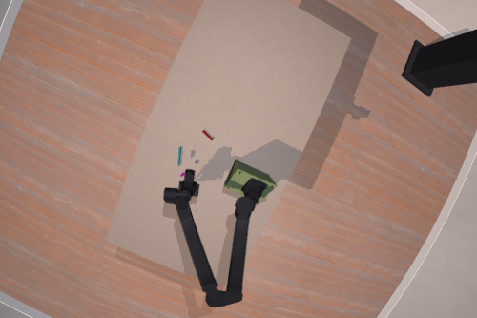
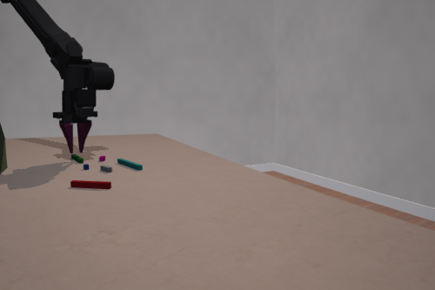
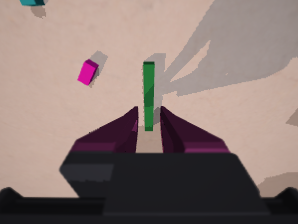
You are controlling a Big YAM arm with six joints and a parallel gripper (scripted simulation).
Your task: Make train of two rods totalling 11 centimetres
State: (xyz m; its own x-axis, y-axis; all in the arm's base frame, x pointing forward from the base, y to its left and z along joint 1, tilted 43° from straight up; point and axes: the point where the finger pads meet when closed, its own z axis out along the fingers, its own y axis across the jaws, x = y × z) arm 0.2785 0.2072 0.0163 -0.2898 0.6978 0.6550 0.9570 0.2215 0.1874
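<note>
A green rod [image 2: 76, 158] [image 3: 149, 92] lies flat; the arm hides it in the top view. My gripper [image 2: 76, 152] [image 3: 149, 111] is part open and empty, its tips just above the rod's near end, one on each side in the wrist view. A magenta rod [image 1: 182, 175] [image 2: 102, 158] [image 3: 88, 72] lies left of the green one, turned askew. A grey rod [image 1: 193, 154] [image 2: 105, 168] and a blue rod [image 1: 197, 162] [image 2: 86, 166] lie farther out, apart. A turquoise rod [image 1: 179, 156] [image 2: 130, 164] [image 3: 32, 2] and a red rod [image 1: 208, 135] [image 2: 90, 185] lie separately. No rods touch.
A green box-like block [image 1: 235, 175] stands by the arm's base, right of the rods in the top view. A dark post [image 1: 444, 61] stands far off at the right. The table's left edge runs beyond the turquoise rod.
</note>
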